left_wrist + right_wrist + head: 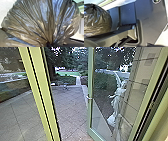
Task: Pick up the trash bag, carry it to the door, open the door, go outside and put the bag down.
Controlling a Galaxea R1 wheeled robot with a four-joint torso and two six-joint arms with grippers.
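Observation:
The trash bag (41, 18), dark and shiny, fills out broadly in the left wrist view, its folds running together into a tight neck. At that neck is my left gripper (49, 44), closed on the gathered plastic. The rounded side of the same bag (97, 21) shows in the right wrist view, beside the robot's dark plate. In the head view, the glass door (90, 114) with a green frame stands open onto a paved yard (68, 107); its handle (88, 97) is on the frame's edge.
A pale yellow-green post (40, 92) rises left of the opening, with a glass pane beyond it. Behind the door's glass stand a white statue (116, 105) and a tiled wall (135, 89). A narrow path (78, 80) leads off between hedges and trees.

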